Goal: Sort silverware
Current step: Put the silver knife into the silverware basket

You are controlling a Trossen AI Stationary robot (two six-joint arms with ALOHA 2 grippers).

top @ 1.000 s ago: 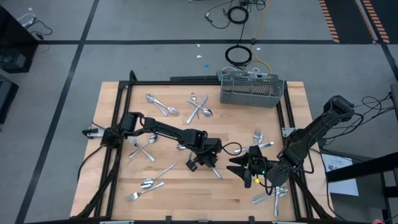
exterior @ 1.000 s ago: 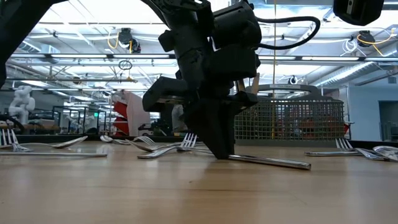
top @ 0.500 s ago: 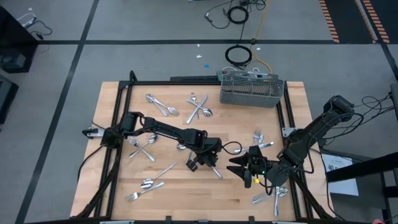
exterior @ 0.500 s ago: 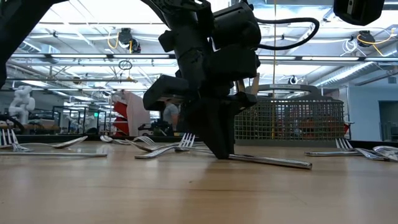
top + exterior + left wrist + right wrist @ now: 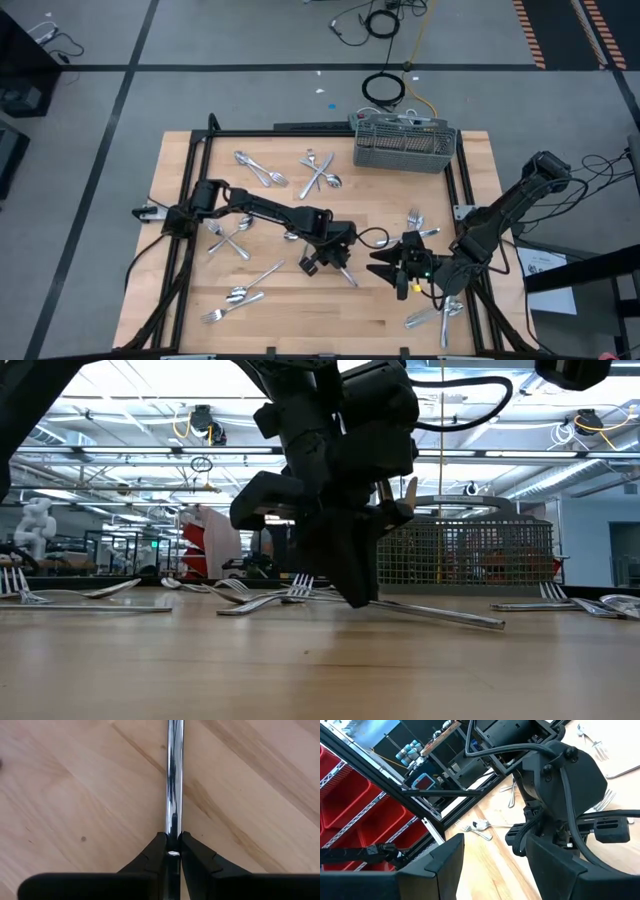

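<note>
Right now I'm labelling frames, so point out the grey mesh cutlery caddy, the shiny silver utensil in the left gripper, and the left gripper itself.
Grey mesh cutlery caddy [image 5: 404, 146]: high view, middle of its slotted top.
Shiny silver utensil [image 5: 174, 775]: left wrist view, bare handle.
Left gripper [image 5: 173, 851]: left wrist view, between its fingertips.

Two dark arms [image 5: 260, 208], one grey mesh caddy [image 5: 404, 145], and roughly a dozen and a half silverware pieces [image 5: 318, 175] scattered on one wooden worktop [image 5: 300, 310].

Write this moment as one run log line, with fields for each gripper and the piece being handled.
left gripper: shut on silverware piece, one end lifted off table | right gripper: open, waiting beside, holds nothing | caddy: table's far edge
</note>
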